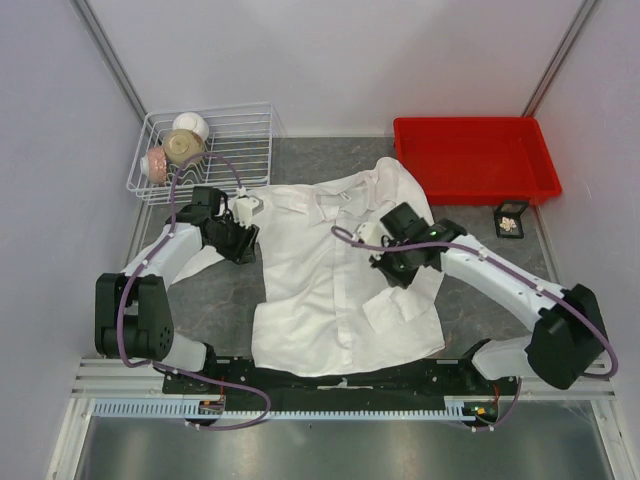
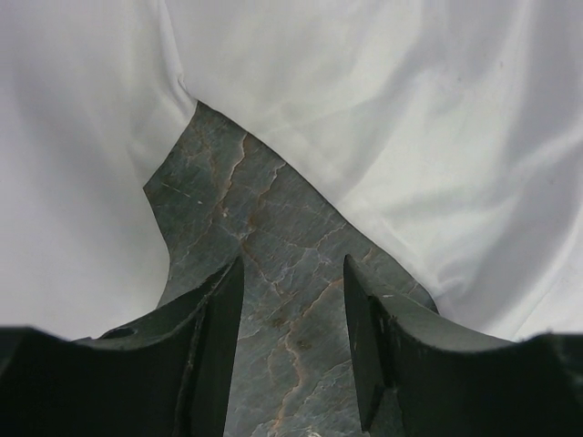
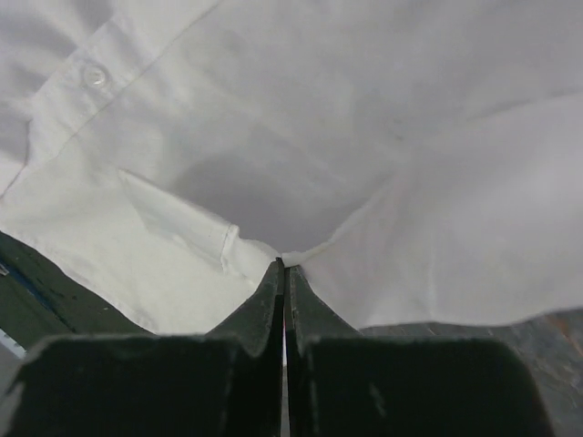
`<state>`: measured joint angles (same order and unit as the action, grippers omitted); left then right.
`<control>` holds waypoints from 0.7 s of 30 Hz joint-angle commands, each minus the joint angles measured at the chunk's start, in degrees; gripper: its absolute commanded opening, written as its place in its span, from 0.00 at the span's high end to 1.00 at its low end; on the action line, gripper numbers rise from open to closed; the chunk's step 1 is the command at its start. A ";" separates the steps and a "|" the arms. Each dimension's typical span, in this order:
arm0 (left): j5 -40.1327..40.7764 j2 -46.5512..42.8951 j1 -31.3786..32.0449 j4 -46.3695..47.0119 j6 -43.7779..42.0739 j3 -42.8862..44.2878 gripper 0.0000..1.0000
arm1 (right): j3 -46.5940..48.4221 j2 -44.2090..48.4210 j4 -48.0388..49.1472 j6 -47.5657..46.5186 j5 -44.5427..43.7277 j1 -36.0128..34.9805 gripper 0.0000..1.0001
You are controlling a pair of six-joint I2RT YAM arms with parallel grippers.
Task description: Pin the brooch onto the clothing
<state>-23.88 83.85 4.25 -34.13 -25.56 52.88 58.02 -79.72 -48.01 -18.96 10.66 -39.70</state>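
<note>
1. Spreads the left gripper [image 2: 291,273] open over the bare slate table [image 1: 215,290], between sleeve and body of the white shirt [image 1: 320,290] lying flat.
2. Pinches a shirt fold in the closed right gripper [image 3: 283,266].
3. Beyond: wire basket [image 1: 250,150] left, red tray [image 1: 470,160] right, pale walls [image 1: 340,50].

The right arm [image 1: 492,266] hides part of the shirt [image 1: 320,285]; the black box [image 1: 511,220] holds something indistinct

I see a plain white shirt [image 1: 330,285] on a dark grey stone table [image 2: 273,264] veined with rust-brown and pale lines. The tray [image 1: 470,160] is bright red. The wire basket [image 1: 215,108] is white, with cream, tan and pinkish bowls [image 1: 183,147] inside. My arms [image 1: 500,272] are white with black joints and purple cables [image 1: 340,239].
</note>
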 commanded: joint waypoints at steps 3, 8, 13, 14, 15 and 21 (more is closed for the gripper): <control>-0.12 0.69 2.34 1.52 -2.03 4.59 0.46 | 5.61 8.44 -9.80 -8.61 -5.28 11.48 1.00; 0.93 2.36 6.03 1.70 -2.30 6.27 0.46 | 7.20 13.98 -13.95 -17.67 -13.70 22.54 1.00; 4.01 5.44 9.46 3.19 -2.39 5.92 0.49 | 8.94 13.63 -13.78 -29.54 -11.45 44.39 1.00; 4.54 6.05 9.55 3.63 -1.95 5.92 0.50 | 9.56 12.93 -13.95 -32.16 -10.84 47.06 1.00; 4.98 6.84 9.55 3.63 -1.77 6.18 0.51 | 10.26 11.53 -14.04 -33.24 -9.44 51.44 1.00; 7.18 10.27 9.64 4.16 -1.33 6.79 0.57 | 14.75 4.77 -12.46 -33.43 -5.65 61.92 1.00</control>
<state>-18.68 93.06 13.96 -32.32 -26.39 57.49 68.45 -71.42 -60.97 -49.69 1.45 17.56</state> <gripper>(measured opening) 0.440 0.006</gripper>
